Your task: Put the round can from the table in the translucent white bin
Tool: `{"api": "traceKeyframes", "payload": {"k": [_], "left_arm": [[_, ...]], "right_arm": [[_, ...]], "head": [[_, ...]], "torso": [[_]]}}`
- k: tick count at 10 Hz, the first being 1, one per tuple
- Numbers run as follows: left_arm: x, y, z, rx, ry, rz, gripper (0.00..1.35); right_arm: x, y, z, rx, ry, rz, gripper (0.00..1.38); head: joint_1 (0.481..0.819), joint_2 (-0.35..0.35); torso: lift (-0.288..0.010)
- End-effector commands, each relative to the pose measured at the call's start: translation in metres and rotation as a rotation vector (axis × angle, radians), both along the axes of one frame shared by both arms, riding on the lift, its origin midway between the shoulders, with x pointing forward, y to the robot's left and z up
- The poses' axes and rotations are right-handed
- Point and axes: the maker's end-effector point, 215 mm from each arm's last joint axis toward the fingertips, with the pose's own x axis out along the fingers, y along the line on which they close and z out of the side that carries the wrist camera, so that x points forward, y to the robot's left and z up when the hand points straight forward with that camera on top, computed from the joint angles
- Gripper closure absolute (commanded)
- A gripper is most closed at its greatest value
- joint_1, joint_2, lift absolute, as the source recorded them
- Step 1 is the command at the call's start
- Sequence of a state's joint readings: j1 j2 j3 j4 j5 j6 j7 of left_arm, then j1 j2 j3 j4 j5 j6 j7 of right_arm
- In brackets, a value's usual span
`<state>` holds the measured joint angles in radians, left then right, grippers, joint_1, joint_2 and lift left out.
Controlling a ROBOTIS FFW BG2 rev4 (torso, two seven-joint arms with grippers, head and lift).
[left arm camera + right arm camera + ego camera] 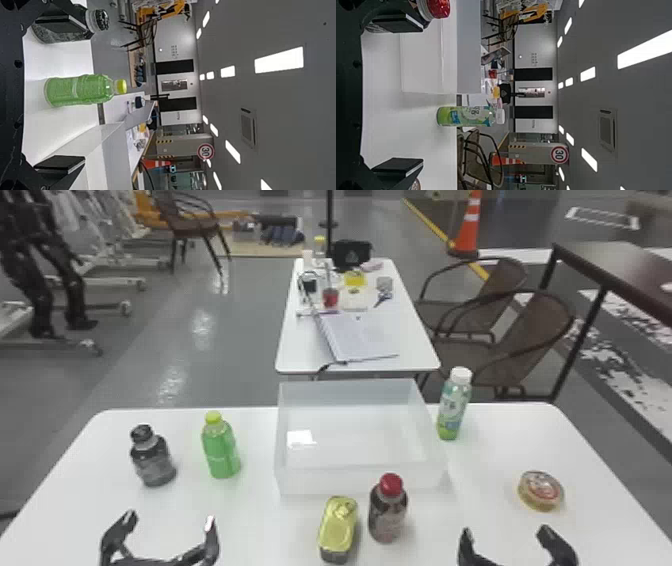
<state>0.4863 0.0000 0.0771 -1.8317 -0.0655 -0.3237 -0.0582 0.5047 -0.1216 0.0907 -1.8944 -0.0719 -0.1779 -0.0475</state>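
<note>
Translucent plastic bin [360,479], glossy floor [240,315]

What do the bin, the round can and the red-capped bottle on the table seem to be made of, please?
The translucent white bin looks like matte plastic, since its walls let light through. The round can is probably metal, judging by its gold-toned, shiny rim. The red-capped bottle could be glass or glossy plastic; its dark, see-through look leaves that open.
</note>
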Motion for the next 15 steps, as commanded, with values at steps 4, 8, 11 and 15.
{"api": "traceKeyframes", "payload": {"k": [4, 8, 11, 15], "left_arm": [[0.0, 0.0, 0.0, -0.001, 0.0, 0.002, 0.14], [-0.001, 0.0, 0.0, -0.001, 0.0, 0.002, 0.14], [-0.001, 0.0, 0.0, -0.001, -0.001, 0.002, 0.14], [-0.001, 0.002, 0.0, 0.0, -0.003, 0.004, 0.14]], "right_arm": [[0.0, 0.0, 0.001, -0.004, -0.002, 0.0, 0.11], [-0.001, -0.004, 0.003, -0.006, -0.006, -0.028, 0.11], [0.0, -0.03, 0.005, 0.014, -0.024, -0.182, 0.11], [0.015, -0.06, -0.014, 0.062, -0.016, -0.282, 0.11]], "head": [[0.549, 0.0], [0.549, 0.0], [0.549, 0.0], [0.549, 0.0]], "torso": [[-0.1], [-0.1], [-0.1], [-0.1]]}}
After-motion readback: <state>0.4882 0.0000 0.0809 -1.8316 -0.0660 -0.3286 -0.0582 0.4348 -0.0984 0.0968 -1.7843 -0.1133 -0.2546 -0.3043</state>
